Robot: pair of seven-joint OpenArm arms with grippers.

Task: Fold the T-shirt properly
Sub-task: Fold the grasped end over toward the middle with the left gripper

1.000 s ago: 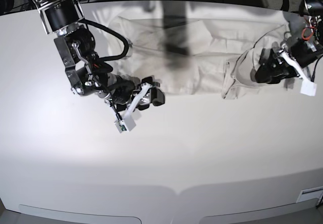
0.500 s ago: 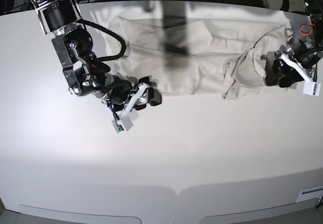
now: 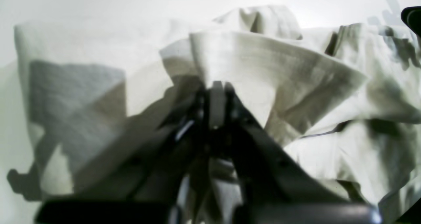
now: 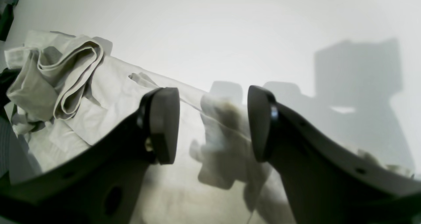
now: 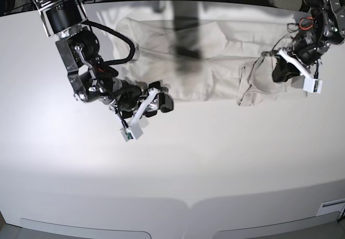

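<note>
Here the T-shirt (image 5: 199,56) lies spread across the far part of the white desk (image 5: 178,163), mostly flat, with one end bunched into a raised fold. At that bunched end the left end effector (image 5: 280,72) is clamped together on a pinch of the T-shirt's cloth, which fans out above its closed tips in the left wrist view. At the T-shirt's opposite end, the right end effector (image 5: 161,96) rests over the near hem with its two pads (image 4: 163,125) well apart, cloth visible between them.
</note>
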